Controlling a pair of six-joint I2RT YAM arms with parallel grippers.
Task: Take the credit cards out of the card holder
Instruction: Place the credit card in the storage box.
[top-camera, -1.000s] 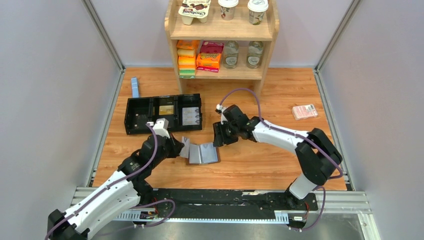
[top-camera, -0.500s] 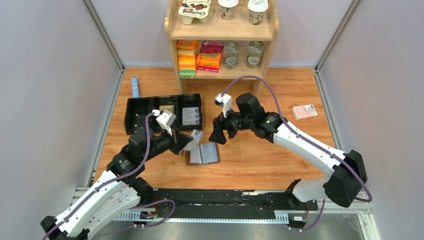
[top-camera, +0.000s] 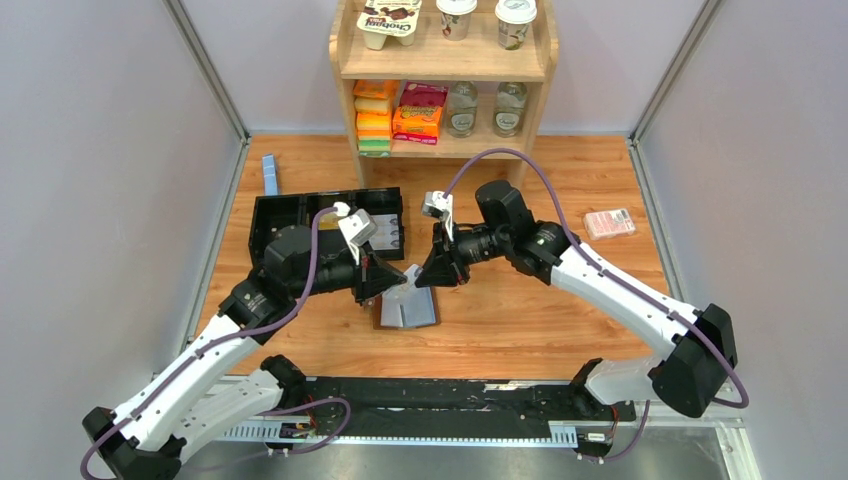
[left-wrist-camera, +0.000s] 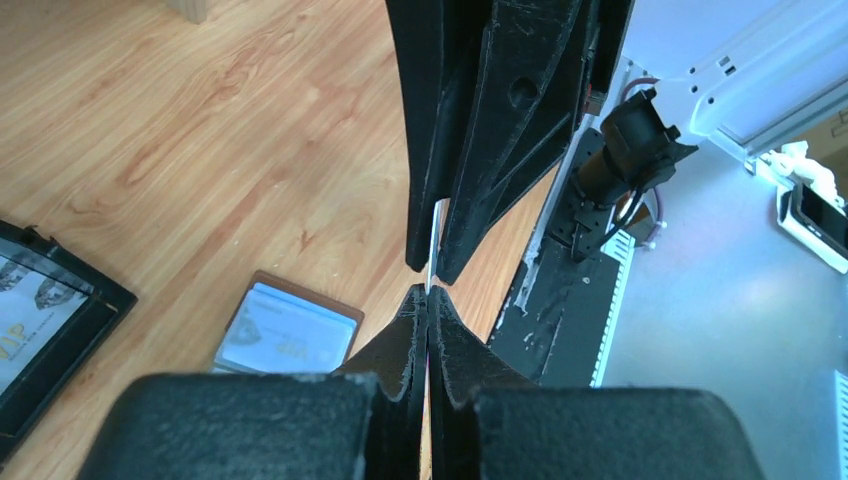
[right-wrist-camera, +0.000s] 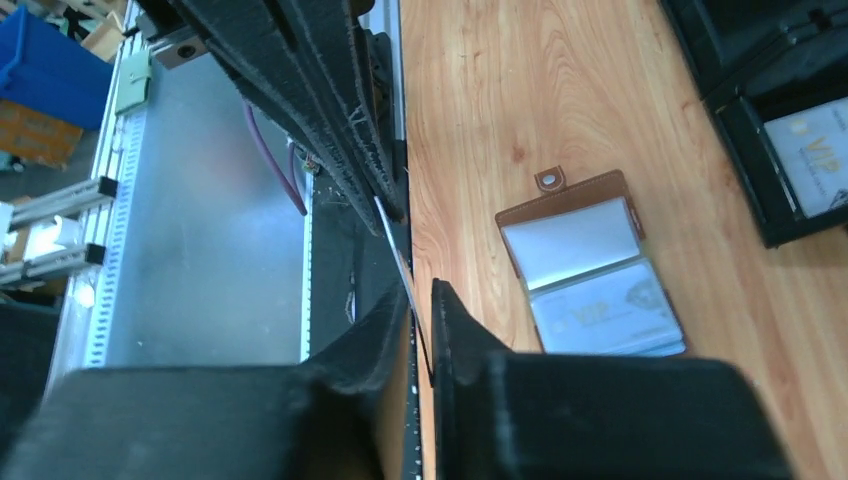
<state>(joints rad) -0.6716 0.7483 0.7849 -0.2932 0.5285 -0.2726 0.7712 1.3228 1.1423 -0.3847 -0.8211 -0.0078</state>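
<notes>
The card holder lies open on the wood floor, brown edge round grey-blue pockets, with pale cards still in it; it also shows in the left wrist view and in the right wrist view. My left gripper is shut on one end of a thin pale credit card, held in the air high above the holder. My right gripper faces it, jaws narrowly apart round the card's other end. The card is edge-on in the left wrist view and the right wrist view.
A long black compartmented tray lies behind the left gripper. A wooden shelf with food items stands at the back. A blue strip lies at the far left and a pink-red packet at the right.
My left gripper lifted a card off the holder and carried it up and right. My right gripper swung left to meet it, and its jaws now sit round the card's free end.
</notes>
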